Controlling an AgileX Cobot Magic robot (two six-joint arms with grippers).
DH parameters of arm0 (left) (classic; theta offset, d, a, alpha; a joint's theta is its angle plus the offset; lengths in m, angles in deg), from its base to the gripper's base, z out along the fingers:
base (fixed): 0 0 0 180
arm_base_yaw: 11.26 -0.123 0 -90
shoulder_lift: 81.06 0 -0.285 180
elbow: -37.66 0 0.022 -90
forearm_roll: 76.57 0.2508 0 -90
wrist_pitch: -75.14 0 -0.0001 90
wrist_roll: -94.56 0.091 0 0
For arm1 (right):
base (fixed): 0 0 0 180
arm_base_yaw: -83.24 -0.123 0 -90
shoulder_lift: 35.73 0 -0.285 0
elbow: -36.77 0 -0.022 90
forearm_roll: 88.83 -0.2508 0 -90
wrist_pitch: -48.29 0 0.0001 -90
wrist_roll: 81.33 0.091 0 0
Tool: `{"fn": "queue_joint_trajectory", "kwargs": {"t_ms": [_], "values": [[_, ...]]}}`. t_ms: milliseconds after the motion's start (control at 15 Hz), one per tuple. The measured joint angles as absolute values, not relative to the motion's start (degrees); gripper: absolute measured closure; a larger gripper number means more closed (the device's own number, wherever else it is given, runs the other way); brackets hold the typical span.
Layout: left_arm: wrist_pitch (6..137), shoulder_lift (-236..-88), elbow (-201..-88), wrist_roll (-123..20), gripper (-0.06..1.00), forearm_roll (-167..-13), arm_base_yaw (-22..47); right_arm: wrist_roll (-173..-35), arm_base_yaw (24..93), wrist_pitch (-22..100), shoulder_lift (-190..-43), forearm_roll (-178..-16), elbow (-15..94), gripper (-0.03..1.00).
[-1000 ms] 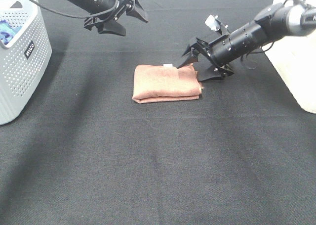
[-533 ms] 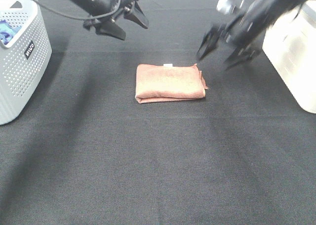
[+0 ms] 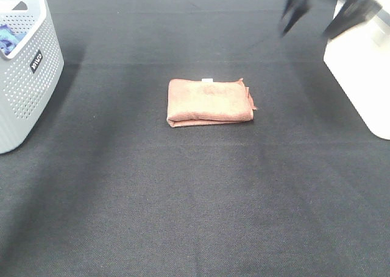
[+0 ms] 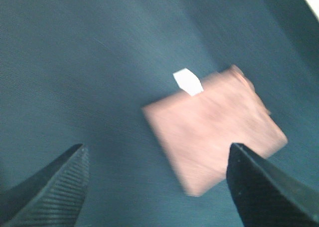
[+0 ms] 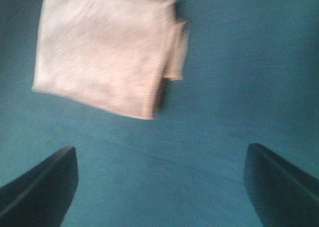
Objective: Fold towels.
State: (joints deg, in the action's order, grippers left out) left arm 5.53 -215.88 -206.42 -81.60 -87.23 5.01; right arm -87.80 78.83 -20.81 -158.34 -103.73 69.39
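Observation:
The reddish-brown towel (image 3: 209,101) lies folded into a small rectangle in the middle of the black table, its white tag (image 3: 207,80) at the far edge. It also shows, blurred, as the towel (image 4: 214,129) in the left wrist view and the towel (image 5: 104,50) in the right wrist view. My right gripper (image 3: 326,12) is a blurred dark shape at the far right, well above and behind the towel, its fingers spread with nothing between them. My left gripper (image 4: 159,187) is open and empty over the table; it is outside the high view.
A grey perforated basket (image 3: 24,76) with blue cloth inside stands at the left edge. A white container (image 3: 362,70) stands at the right edge. Black cloth covers the whole table.
My right gripper moved away from the towel's right end and rose back toward the far right. The left arm withdrew out of the high view. The towel stays folded.

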Motion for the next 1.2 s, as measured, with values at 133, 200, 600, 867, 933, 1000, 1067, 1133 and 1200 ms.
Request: {"fn": "queue_joint_trajectory", "kwargs": {"t_ms": [133, 200, 600, 867, 933, 1000, 1067, 1133, 1200], "values": [[5.53, -208.77, -201.89, -81.77, 0.22, -85.34, 5.07, -87.57, 78.83, -20.93, -152.15, -102.35, 66.18, 0.12], [5.53, -205.1, -198.05, -81.77, 0.22, -84.65, 5.07, -87.51, 78.83, -20.98, -148.6, -101.78, 63.95, 0.12], [5.64, -174.51, -157.08, -82.57, 0.22, -79.96, 5.07, -87.51, 78.77, -21.04, -124.48, -98.69, 39.88, 0.12], [7.99, -151.02, -128.38, -82.69, 0.22, -79.27, 5.07, -87.51, 78.77, -18.63, -106.55, -98.63, 19.26, 0.12], [7.99, -151.02, -128.38, -82.69, 0.22, -79.27, 5.07, -87.51, 78.77, -18.63, -106.55, -98.63, 19.26, 0.12], [8.34, -146.49, -123.34, -82.69, 0.22, -79.27, 5.07, -87.51, 78.77, -17.89, -100.07, -98.63, 12.84, 0.12], [8.45, -137.9, -116.23, -82.69, 0.22, -79.27, 5.07, -87.51, 78.77, -17.77, -96.12, -98.63, 9.06, 0.12], [8.57, -132.17, -112.74, -82.69, 0.22, -79.27, 5.07, -87.57, 78.77, -17.77, -91.82, -98.63, 5.16, 0.12], [8.62, -127.07, -109.41, -82.69, 0.22, -79.27, 5.07, -87.69, 78.77, -17.6, -88.04, -98.63, 1.9, 0.12]]}}
